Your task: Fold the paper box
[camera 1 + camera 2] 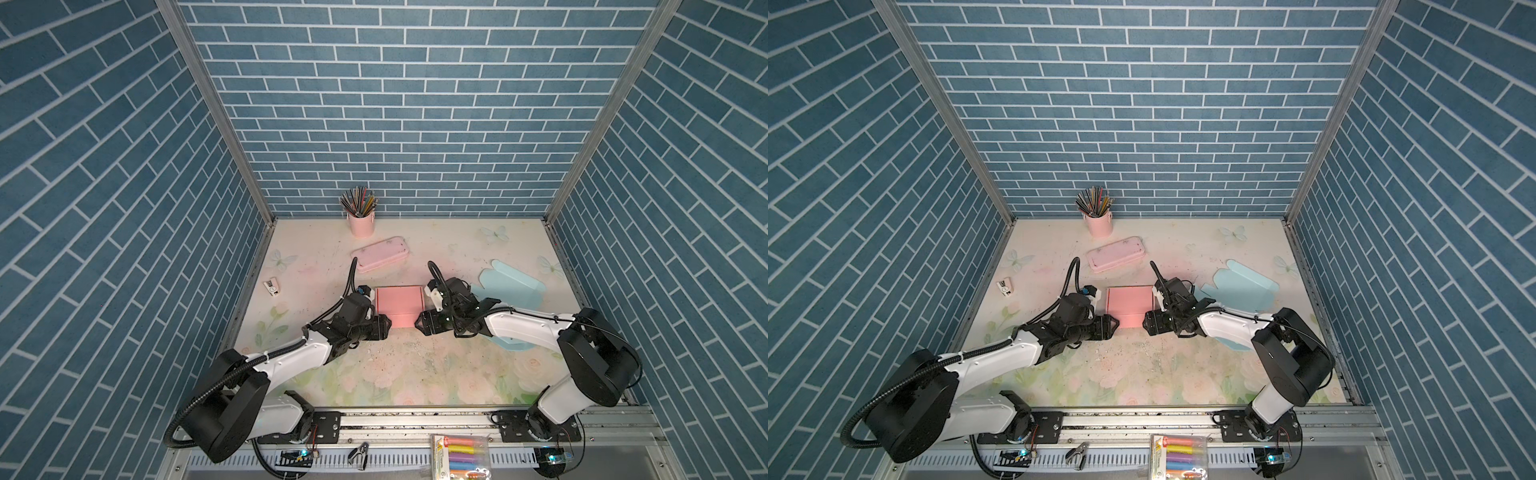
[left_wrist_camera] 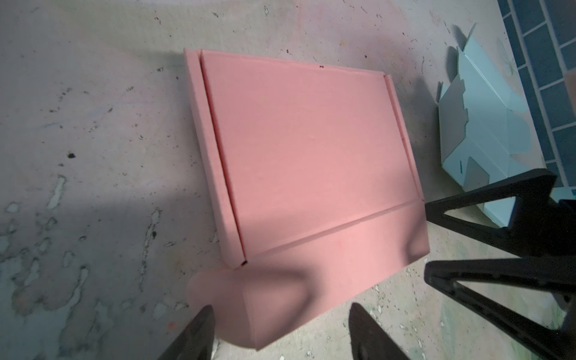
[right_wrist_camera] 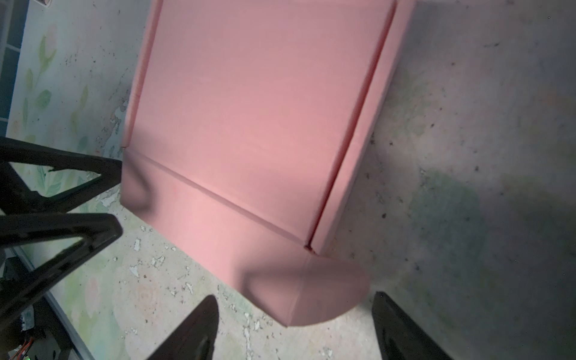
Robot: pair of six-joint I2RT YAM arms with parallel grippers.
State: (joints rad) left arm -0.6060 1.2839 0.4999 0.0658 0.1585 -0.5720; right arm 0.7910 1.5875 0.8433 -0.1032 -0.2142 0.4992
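Left gripper (image 1: 389,325) faces right gripper (image 1: 417,323) (both agape) across box (image 1: 399,301).

Paper box (image 1: 400,306): plain salmon-pink. Flat carton (image 1: 515,286), 3 o'clock of it: pale blue. Cup (image 1: 361,226) & case (image 1: 380,254), 12 o'clock: pastel pink; pencils (image 1: 359,201) multicol. Tabletop (image 1: 415,374): cream w/ faded floral & butterfly print. Walls (image 1: 395,104): blue brick patt., white joints. Left gripper (image 1: 387,326), right gripper (image 1: 419,323): black.
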